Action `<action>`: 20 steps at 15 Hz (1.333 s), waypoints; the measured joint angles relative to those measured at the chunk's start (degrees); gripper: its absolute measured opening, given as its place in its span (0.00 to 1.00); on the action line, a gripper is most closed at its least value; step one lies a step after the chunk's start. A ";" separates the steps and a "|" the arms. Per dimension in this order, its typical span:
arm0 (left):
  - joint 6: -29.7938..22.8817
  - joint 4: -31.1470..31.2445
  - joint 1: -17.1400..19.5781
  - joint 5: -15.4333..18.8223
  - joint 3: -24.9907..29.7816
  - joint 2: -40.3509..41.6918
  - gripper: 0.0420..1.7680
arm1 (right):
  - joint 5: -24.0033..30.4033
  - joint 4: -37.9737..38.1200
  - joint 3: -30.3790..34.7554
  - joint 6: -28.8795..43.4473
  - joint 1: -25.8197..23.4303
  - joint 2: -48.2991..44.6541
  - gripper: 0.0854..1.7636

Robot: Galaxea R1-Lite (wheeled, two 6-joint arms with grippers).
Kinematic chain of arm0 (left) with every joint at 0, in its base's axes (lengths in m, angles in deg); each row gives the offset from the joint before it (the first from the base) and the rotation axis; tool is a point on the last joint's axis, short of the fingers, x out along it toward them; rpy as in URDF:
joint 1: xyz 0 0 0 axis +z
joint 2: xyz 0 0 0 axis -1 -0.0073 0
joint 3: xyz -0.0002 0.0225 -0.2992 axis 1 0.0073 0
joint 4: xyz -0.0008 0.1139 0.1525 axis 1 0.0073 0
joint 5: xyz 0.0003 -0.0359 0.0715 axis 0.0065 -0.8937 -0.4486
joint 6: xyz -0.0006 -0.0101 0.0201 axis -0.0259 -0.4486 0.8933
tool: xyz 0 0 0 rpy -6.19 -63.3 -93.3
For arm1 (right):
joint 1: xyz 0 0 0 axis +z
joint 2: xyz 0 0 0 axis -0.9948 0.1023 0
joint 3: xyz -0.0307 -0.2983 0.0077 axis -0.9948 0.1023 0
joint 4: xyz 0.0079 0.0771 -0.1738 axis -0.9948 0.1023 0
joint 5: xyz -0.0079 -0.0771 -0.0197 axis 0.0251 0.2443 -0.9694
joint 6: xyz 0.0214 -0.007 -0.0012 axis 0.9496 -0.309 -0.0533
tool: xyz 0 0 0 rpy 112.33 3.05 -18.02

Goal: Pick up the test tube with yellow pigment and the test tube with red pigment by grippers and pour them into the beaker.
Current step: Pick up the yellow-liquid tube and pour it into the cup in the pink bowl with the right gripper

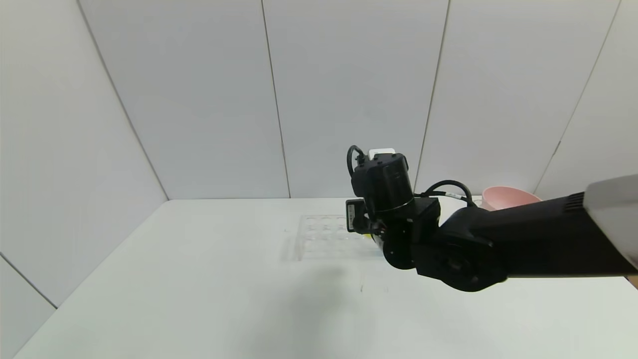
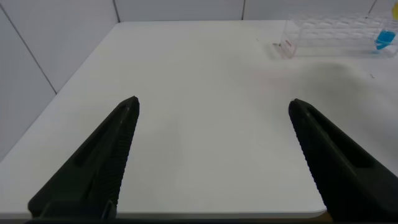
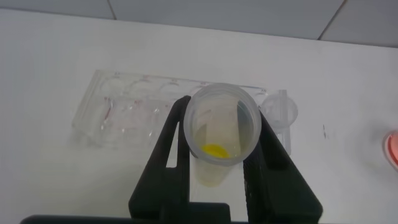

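Observation:
My right gripper [image 3: 222, 109] is shut on the test tube with yellow pigment [image 3: 217, 134]. It holds the tube upright by the rim, in front of the clear tube rack [image 3: 124, 118], with yellow liquid showing at the bottom. The small clear beaker [image 3: 278, 112] stands on the table just past the rack's end, close beside the held tube. In the head view my right arm [image 1: 386, 199] hides the fingers and most of the tube; only a yellow speck [image 1: 367, 235] shows. My left gripper [image 2: 212, 106] is open and empty over bare table. I cannot make out the test tube with red pigment.
The rack [image 1: 324, 234] sits mid-table, and a blue-liquid tube [image 2: 385, 40] stands in it. A pink bowl [image 1: 503, 197] is at the back right by the wall. The white table [image 1: 199, 279] runs to the walls at the back and left.

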 joint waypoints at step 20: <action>0.02 0.00 0.00 -0.02 0.00 0.00 0.97 | 54.96 5.89 30.99 -45.91 -49.01 -29.18 0.28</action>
